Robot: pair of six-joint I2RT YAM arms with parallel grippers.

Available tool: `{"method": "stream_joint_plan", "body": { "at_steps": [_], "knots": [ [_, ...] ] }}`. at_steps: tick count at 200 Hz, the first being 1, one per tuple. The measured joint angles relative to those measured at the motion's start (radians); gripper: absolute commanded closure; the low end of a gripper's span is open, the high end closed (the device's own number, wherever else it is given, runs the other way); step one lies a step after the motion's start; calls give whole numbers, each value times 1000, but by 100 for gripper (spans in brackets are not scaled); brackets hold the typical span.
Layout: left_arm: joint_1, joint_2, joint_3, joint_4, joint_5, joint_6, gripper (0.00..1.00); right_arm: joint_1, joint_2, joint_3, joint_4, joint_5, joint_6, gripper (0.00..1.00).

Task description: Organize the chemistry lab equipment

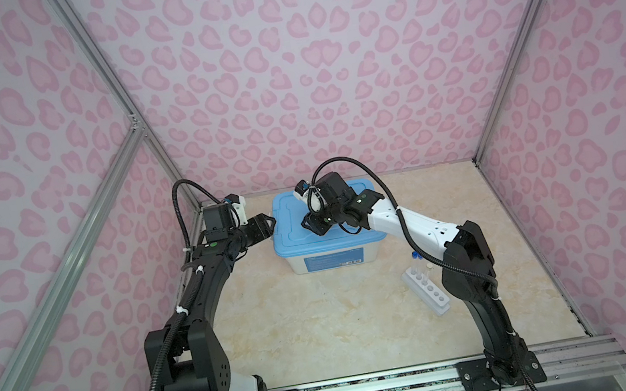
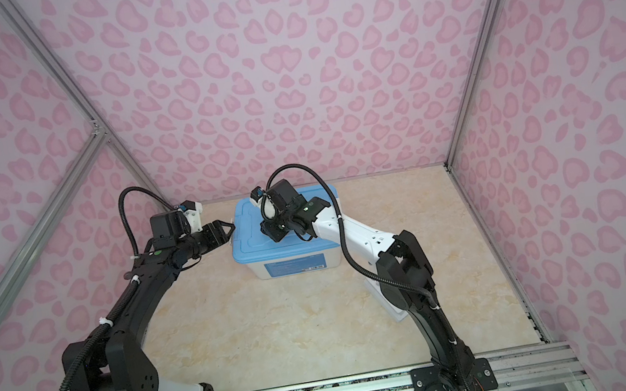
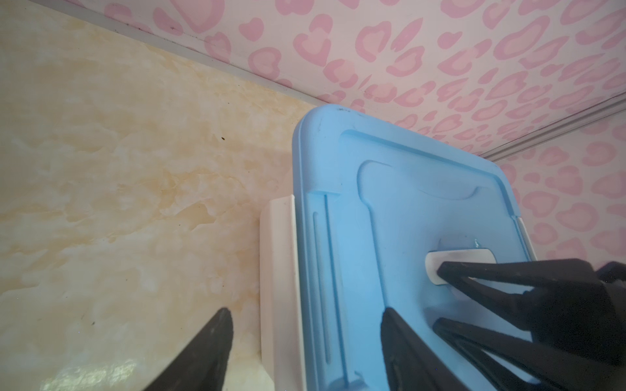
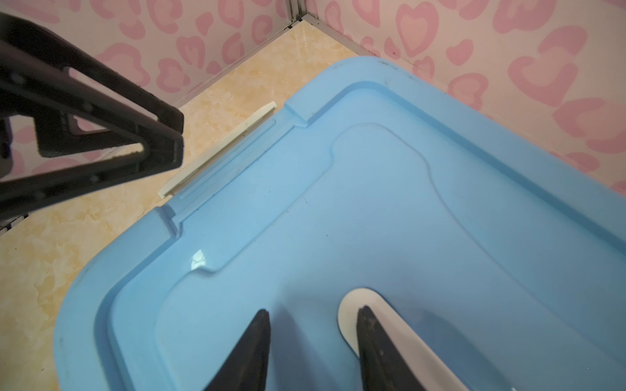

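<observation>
One white bin (image 1: 372,253) with one pale blue lid (image 1: 297,245) stands at the back of the cream, marble-patterned table (image 1: 314,331). The lid is smooth moulded plastic with rounded corners and a sunken panel. One flat white handle (image 4: 349,309) with a rounded end lies in its middle. Two white latches show in the left wrist view, one on each short side; the nearer latch (image 3: 279,270) is a long flat bar.

Two arms reach the bin. The left gripper (image 1: 270,224) is spread wide at the bin's left end. One tapered black finger (image 3: 213,352) is over the table and the other over the lid, with the latch between them. The right gripper (image 4: 313,311) hangs over the lid's middle, jaws partly apart, with mostly blue lid between them. One fingertip lies over the handle's end; whether it touches, I cannot tell.

One long white rack (image 1: 429,292) with a row of round holes sits right of the bin, well apart from it, beside the right arm. Three clear tubes (image 1: 418,257) stand at its far end, two blue-capped and one pale-capped.
</observation>
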Motion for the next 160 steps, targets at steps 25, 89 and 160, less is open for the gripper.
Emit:
{"method": "stream_joint_plan", "body": {
  "at_steps": [25, 89, 160],
  "knots": [
    [-3, 14, -3, 0, -4, 14, 29, 0, 2, 2, -2, 0, 0, 57],
    [-20, 37, -3, 0, -6, 43, 29, 0, 3, 2, 0, 0, 3, 57],
    [-35, 52, -3, 1, -7, 51, 33, 0, 3, -3, 5, 0, 4, 57]
  ]
}}
